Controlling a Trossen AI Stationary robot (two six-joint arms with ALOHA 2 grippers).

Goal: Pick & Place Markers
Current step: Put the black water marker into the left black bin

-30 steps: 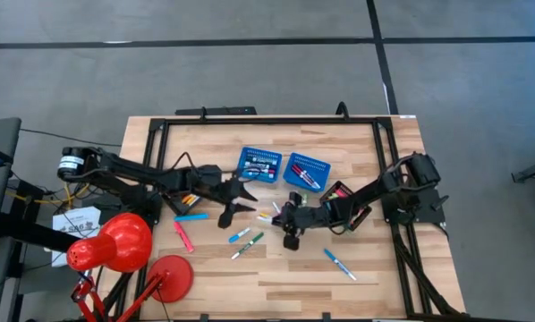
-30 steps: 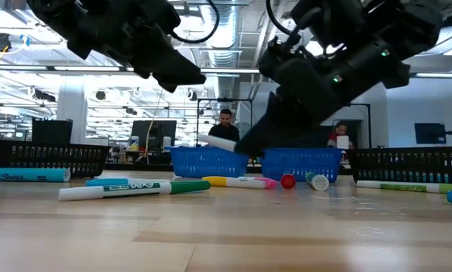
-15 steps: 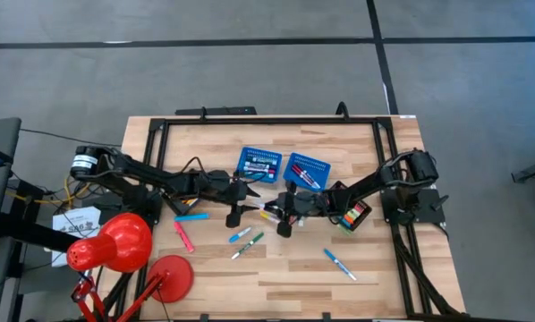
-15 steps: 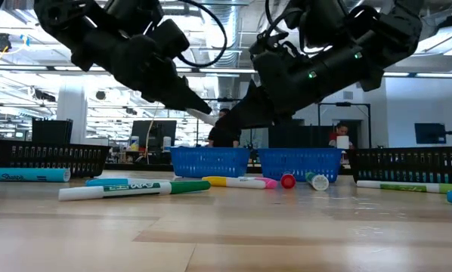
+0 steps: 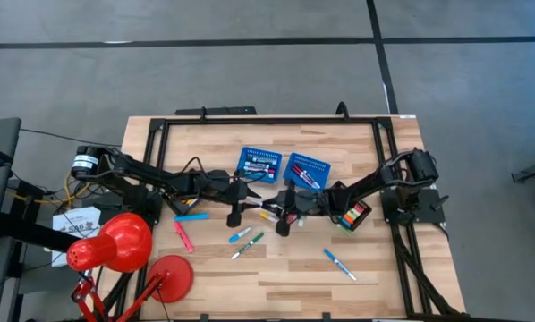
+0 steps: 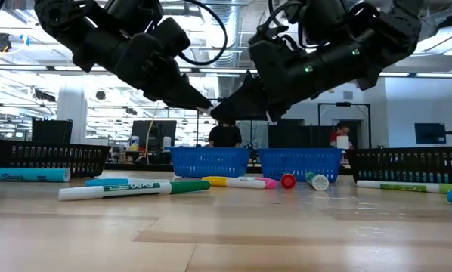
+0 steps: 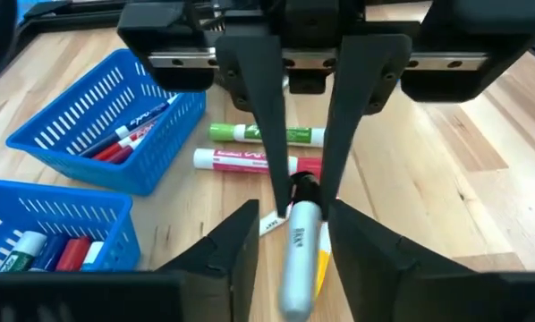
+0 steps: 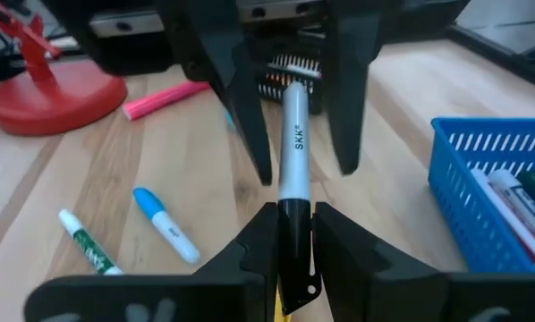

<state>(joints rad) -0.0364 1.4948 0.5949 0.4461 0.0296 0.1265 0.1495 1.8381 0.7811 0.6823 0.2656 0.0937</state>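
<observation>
We count two blue baskets side by side in the middle of the table (image 5: 294, 288). We place everything from the basket on the right arm's side (image 5: 308, 170); the other basket (image 5: 259, 164) sits just beside it. Each holds a few markers.

One marker (image 7: 294, 246), silver-white with a black end, hangs in the air just in front of the other basket, between the two claws that meet there tip to tip. The right claw (image 8: 294, 211) is clamped on its black end. The left claw (image 7: 294, 215) has its fingers apart, one on either side of the marker's pale end, with a gap showing on both sides.

Lying singly on the wood farther out from the basket we count five markers:
- a light blue one (image 5: 191, 216)
- a pink one (image 5: 183, 236)
- a blue-capped one (image 5: 239, 235)
- a green-capped one (image 5: 250, 243)
- a blue one well apart toward the right arm's side (image 5: 339, 265)

Directly under the claws we see three more: a green-and-white one (image 7: 266, 134), a red-and-white one (image 7: 245, 161) and a yellow one (image 7: 322, 265).

One black tray (image 5: 352, 216) with coloured markers sits beside the basket on the right arm's side.

A black frame rail (image 5: 267, 120) runs around the table's back and sides. Between it and the basket the wood is bare. The front strip past the loose markers is bare too, apart from one red lamp (image 5: 115, 241) and its round base (image 5: 170, 275) at the left arm's front corner.
</observation>
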